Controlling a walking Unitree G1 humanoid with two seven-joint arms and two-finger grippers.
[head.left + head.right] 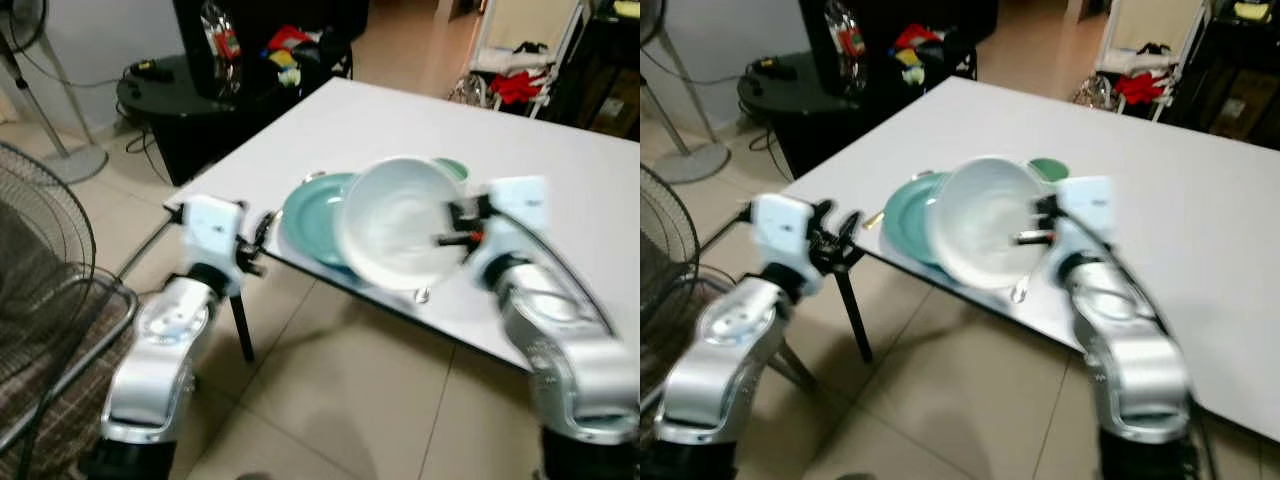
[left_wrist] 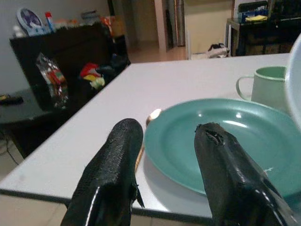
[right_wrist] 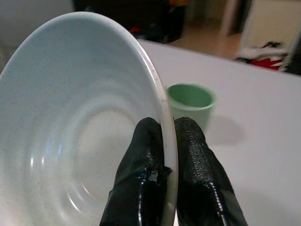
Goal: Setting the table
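Observation:
A white bowl hangs tilted above the table's near edge, and my right gripper is shut on its rim, one finger inside and one outside. Under and left of it a teal plate lies flat on the white table. A green mug stands just beyond the bowl. A spoon lies beside the plate's left edge. My left gripper is open at the table's near corner, well higher than the plate's rim and holding nothing.
A dark round side table and a black cabinet with clutter stand left of the table. A floor fan and a wire-framed chair are at the far left. A rack with red cloth stands behind.

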